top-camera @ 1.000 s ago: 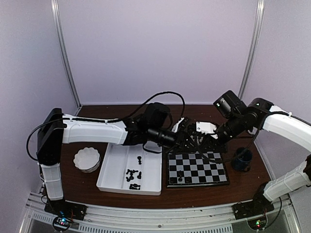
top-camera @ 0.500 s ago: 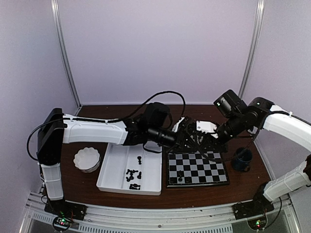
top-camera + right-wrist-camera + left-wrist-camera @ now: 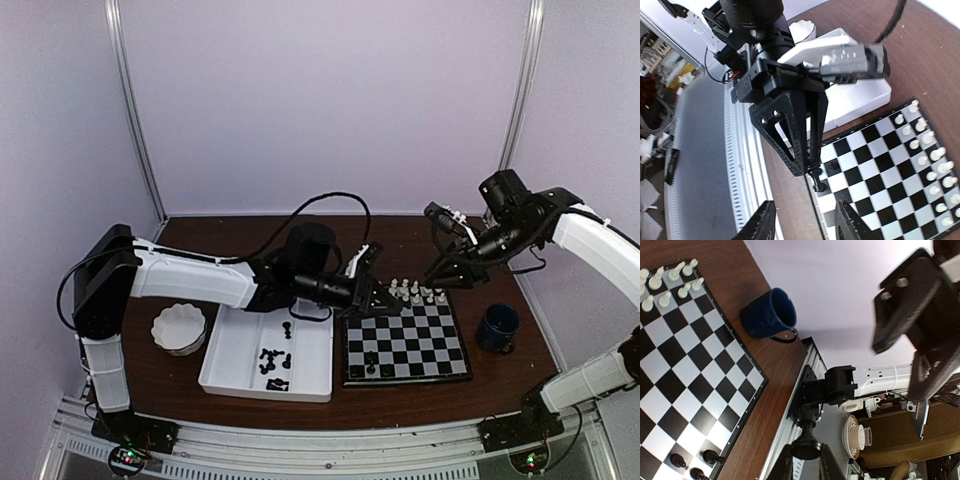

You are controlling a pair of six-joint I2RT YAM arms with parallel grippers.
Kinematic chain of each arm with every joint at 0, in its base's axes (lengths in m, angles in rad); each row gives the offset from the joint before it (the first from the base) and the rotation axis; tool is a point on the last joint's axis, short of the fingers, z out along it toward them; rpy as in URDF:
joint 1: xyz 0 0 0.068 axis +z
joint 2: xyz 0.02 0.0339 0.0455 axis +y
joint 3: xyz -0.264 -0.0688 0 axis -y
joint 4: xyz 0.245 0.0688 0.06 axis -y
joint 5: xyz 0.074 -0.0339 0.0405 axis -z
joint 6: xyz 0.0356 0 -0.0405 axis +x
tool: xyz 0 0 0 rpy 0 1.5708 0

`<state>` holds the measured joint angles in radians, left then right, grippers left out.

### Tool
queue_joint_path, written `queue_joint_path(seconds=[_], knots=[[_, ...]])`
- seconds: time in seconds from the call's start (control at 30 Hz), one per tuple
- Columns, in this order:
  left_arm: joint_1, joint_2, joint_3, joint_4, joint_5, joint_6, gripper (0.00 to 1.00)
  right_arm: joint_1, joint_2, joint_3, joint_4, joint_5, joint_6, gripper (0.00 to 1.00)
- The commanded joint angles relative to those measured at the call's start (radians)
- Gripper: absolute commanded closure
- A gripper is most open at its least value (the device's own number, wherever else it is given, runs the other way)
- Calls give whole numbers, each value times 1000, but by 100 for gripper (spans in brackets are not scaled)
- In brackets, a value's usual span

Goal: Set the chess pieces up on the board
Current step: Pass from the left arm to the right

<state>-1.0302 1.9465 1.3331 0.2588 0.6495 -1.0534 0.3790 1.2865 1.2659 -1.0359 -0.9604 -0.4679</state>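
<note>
My left gripper (image 3: 378,295) (image 3: 805,461) hovers at the far left corner of the board (image 3: 420,345), shut on a black chess piece (image 3: 807,444) that sticks out past its tips. My right gripper (image 3: 447,274) (image 3: 805,222) hangs above the board's far right side, open and holding nothing. In the right wrist view the left gripper and the held piece (image 3: 816,183) are seen over the board's (image 3: 880,150) left edge. White pieces (image 3: 415,293) (image 3: 670,285) stand in two rows on the far side. A few black pieces (image 3: 372,368) (image 3: 710,456) stand near the front left.
A white tray (image 3: 240,330) left of the board holds several black pieces (image 3: 272,362). A white scalloped bowl (image 3: 179,327) sits further left. A blue mug (image 3: 497,326) (image 3: 771,314) stands right of the board.
My right gripper has opened and pulled up and to the right, away from the left gripper. The left gripper stays shut on the black piece and has drawn back slightly left; the right gripper's move uncovered the white rows.
</note>
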Motion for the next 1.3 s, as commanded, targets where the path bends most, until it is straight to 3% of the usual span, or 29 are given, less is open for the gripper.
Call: queue_joint_path(seconds=[0.0,0.23,0.43,0.93,1.0,1.1,1.17,1.23,1.27], knots=[[7,-63,-43,229,-40,-5,90,-36,57,-81,89,-242,181,55],[6,-71,-57,309,-80,-3,90,-61,162,-54,92,-370,233,51],[6,-60,-55,329,-96,-13,90,-61,196,-67,120,-434,270,54],[17,-25,-28,330,-73,-35,90,-92,179,-108,226,-486,361,82],[16,-23,-25,318,-72,-37,83,-100,178,-106,227,-469,360,86],[17,-24,-24,282,-77,-15,65,-118,172,-88,178,-411,300,89],[19,-35,-26,236,-87,21,58,-123,174,-52,70,-347,187,91],[21,-58,-39,182,-106,61,38,-123,175,-9,-50,-263,66,92],[25,-73,-51,164,-114,83,37,-124,175,12,-114,-217,-1,93]])
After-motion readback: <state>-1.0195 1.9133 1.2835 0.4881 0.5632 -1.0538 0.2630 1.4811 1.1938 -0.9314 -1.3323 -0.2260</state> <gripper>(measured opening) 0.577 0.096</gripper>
